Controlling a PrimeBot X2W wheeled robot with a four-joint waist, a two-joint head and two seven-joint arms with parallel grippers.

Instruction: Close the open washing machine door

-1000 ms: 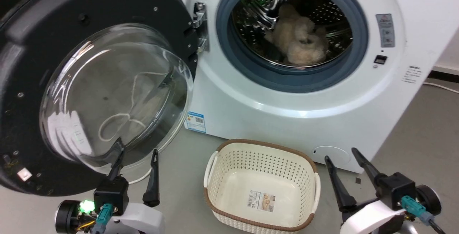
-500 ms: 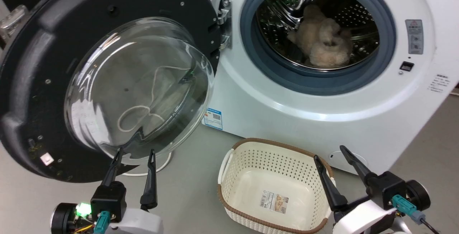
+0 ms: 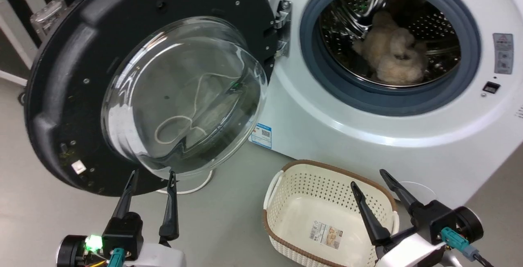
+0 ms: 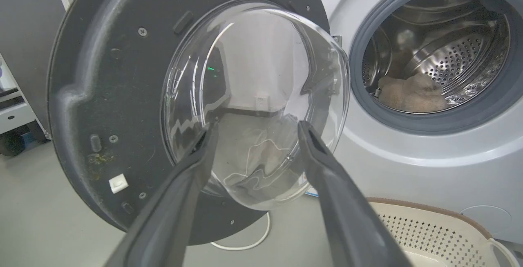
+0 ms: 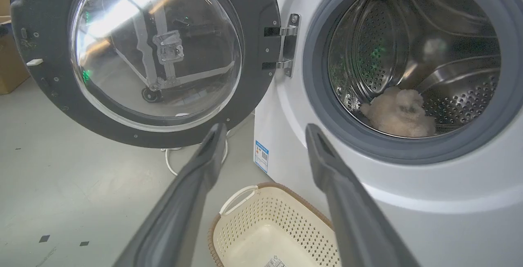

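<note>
The washing machine door point(image 3: 69, 70) is a big black disc with a bulging clear glass bowl. It stands swung wide open to the left of the white washer point(image 3: 327, 136) on a hinge point(image 3: 282, 25). My left gripper point(image 3: 153, 173) is open and empty, its tips just under the bowl's lower edge. The left wrist view shows that gripper point(image 4: 258, 126) facing the door point(image 4: 110, 87) from close by. My right gripper point(image 3: 368, 178) is open over the basket. Its wrist view has the gripper point(image 5: 266, 127) between the door point(image 5: 155, 54) and the drum opening.
A beige fluffy item point(image 3: 392, 58) lies in the steel drum behind a grey rubber ring point(image 3: 310, 62). A cream perforated basket point(image 3: 335, 168) with a brown rim stands on the floor before the washer. A white cable point(image 3: 196, 187) loops under the door.
The head camera has turned left, so washer, door and basket sit further right in the picture. Both grippers stay open low in the view. The door hangs at the same angle.
</note>
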